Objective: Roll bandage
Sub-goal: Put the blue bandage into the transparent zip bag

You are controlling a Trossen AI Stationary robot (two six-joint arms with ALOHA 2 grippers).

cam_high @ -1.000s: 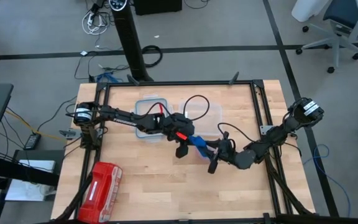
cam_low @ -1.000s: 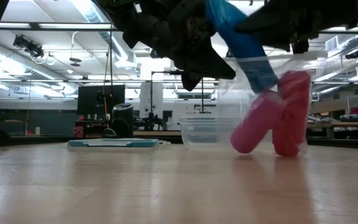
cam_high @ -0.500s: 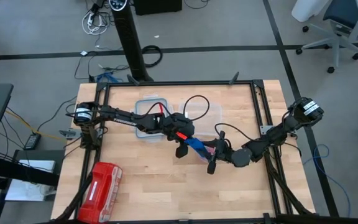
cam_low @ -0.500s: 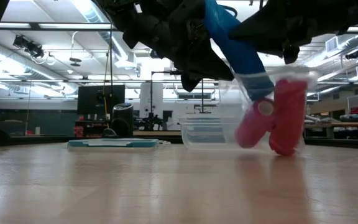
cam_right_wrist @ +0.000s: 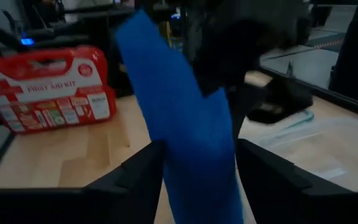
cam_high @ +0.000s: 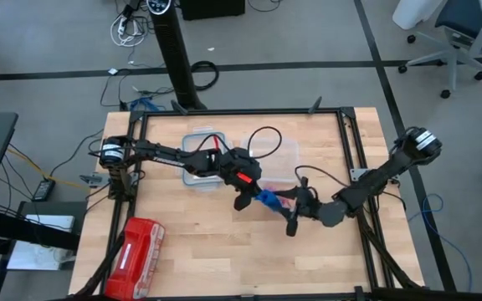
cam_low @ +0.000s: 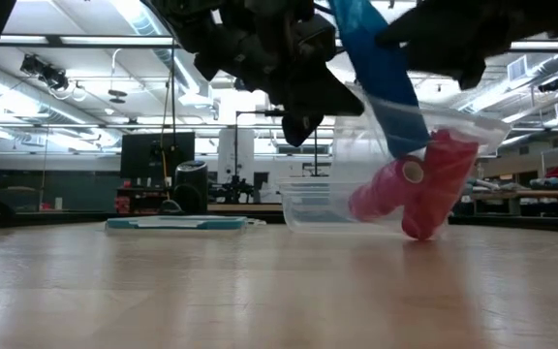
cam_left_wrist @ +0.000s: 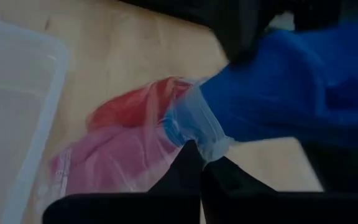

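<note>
Running down into a clear bag, the bandage [cam_low: 381, 68] (plain bright blue) is at right tool; the bag's rim is clamped by left tool [cam_high: 247, 198].

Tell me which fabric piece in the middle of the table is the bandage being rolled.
The bright blue bandage, running from the right gripper down into the bag held by the left gripper. The red-pink rolls hang below it inside a clear bag.

Even, bright overhead light in high view; soft shadows under arms. Low view: ceiling strips glare, arms backlit to near-silhouette, tabletop [cam_low: 260, 291] sheen. Both wrist views blurred: bandage [cam_right_wrist: 185, 124] soft-edged close to fingers, red pouch [cam_right_wrist: 48, 87] beyond them sharper. Left wrist dim near fingers.
</note>
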